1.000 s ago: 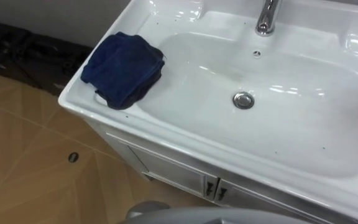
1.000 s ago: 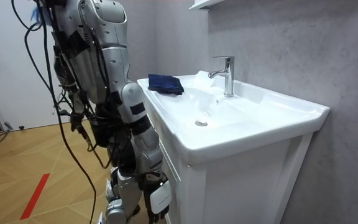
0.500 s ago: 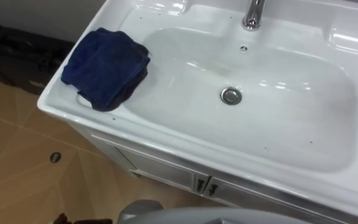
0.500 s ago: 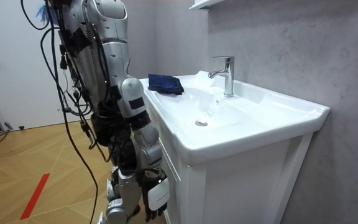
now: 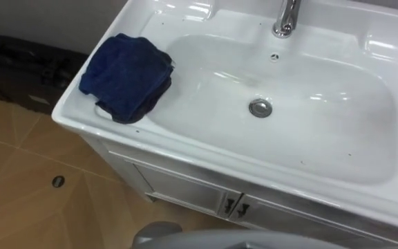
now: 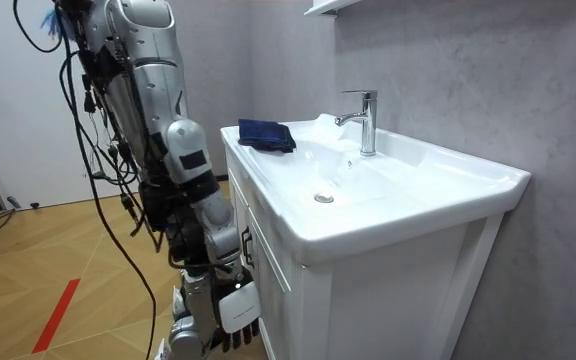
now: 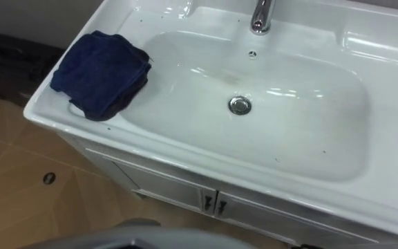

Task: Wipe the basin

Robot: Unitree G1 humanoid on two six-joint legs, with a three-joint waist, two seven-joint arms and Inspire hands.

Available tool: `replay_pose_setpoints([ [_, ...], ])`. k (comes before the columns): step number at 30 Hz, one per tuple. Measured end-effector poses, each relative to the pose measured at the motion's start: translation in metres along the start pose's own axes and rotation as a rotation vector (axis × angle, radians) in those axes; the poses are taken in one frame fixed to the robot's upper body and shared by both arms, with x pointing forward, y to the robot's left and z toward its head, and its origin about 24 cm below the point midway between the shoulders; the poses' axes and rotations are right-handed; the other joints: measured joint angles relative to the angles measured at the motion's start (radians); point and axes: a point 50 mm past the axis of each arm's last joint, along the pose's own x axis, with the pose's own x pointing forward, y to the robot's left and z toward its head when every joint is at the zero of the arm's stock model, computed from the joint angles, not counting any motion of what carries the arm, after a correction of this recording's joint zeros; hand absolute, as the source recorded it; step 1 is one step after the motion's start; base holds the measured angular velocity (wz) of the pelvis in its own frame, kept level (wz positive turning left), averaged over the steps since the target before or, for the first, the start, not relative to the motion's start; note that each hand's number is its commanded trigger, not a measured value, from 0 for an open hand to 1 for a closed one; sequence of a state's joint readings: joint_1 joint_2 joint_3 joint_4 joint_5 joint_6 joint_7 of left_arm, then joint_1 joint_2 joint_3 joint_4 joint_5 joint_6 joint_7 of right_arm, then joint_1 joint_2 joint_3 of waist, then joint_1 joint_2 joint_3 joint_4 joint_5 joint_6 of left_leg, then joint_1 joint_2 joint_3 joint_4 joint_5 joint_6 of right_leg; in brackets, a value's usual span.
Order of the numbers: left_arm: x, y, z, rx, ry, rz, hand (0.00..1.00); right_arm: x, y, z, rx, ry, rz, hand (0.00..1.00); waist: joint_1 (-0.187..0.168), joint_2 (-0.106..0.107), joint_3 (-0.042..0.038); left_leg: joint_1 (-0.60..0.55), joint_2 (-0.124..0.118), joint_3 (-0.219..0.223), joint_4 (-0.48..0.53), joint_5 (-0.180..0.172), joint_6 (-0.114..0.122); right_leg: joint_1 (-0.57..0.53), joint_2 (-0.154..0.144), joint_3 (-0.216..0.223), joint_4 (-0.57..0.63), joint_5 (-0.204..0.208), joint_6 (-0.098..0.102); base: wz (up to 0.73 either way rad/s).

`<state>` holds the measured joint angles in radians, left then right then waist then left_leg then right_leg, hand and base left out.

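Observation:
A dark blue folded cloth (image 5: 126, 76) lies on the left rim of the white basin (image 5: 185, 149), partly over the bowl's edge; in the room view the cloth (image 6: 266, 134) sits at the basin's far corner. The bowl holds a round metal drain (image 5: 260, 107), with a chrome faucet (image 5: 285, 17) behind it. I stand at the front of the vanity. My right hand (image 6: 234, 322) hangs low beside the cabinet front with relaxed fingers, holding nothing and well below the cloth.
White cabinet doors with small handles (image 5: 232, 205) sit under the basin. Wooden floor (image 5: 19, 200) lies to my left, with a small round fitting (image 5: 59, 181) in it and dark items (image 5: 19, 62) against the wall. A grey wall (image 6: 468, 80) backs the faucet.
The eye view has shifted a little, which is the camera's own move. In the room view my body has leaned to the view's left and my right hand hangs about as low as before. The cloth has not moved.

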<state>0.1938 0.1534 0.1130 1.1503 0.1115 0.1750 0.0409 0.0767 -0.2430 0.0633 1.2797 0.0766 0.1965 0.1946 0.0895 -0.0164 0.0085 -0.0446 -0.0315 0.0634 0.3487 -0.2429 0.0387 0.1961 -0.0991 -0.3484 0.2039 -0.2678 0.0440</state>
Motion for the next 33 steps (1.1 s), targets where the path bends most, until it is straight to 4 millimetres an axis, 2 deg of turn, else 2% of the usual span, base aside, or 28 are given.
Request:
replay_pose_setpoints([
  [7, 0.0, 0.0, 0.024, 0.129, -0.048, -0.013, 0.0, 0.0, -0.002, 0.002, 0.053, -0.022, -0.021, 0.0, -0.028, 0.005, -0.0028, -0.017, 0.002, 0.024, 0.029, -0.011, 0.022, -0.032, -0.008, 0.035, 0.032, 0.01, 0.016, -0.11],
  [11, 0.0, 0.0, 0.028, 0.209, -0.056, -0.008, 0.0, 0.0, -0.002, -0.002, 0.115, -0.023, -0.026, 0.0, -0.036, 0.006, -0.0032, -0.014, 0.005, 0.046, 0.029, -0.013, 0.029, -0.043, -0.011, 0.054, 0.038, 0.016, 0.023, -0.16],
  [20, 0.0, -0.001, 0.025, 0.23, -0.042, -0.02, 0.0, 0.0, -0.001, -0.005, 0.174, -0.032, -0.049, 0.0, -0.035, 0.008, -0.005, -0.013, 0.002, 0.067, 0.028, -0.017, 0.043, -0.058, -0.022, 0.065, 0.054, 0.023, 0.033, -0.06],
  [33, 0.0, -0.008, 0.023, 0.3, -0.038, -0.074, 0.0, 0.001, 0.001, -0.006, 0.202, -0.035, -0.065, 0.0, -0.04, 0.01, -0.0046, -0.005, 0.003, 0.072, 0.028, -0.017, 0.045, -0.053, -0.021, 0.074, 0.052, 0.026, 0.036, -0.01],
])
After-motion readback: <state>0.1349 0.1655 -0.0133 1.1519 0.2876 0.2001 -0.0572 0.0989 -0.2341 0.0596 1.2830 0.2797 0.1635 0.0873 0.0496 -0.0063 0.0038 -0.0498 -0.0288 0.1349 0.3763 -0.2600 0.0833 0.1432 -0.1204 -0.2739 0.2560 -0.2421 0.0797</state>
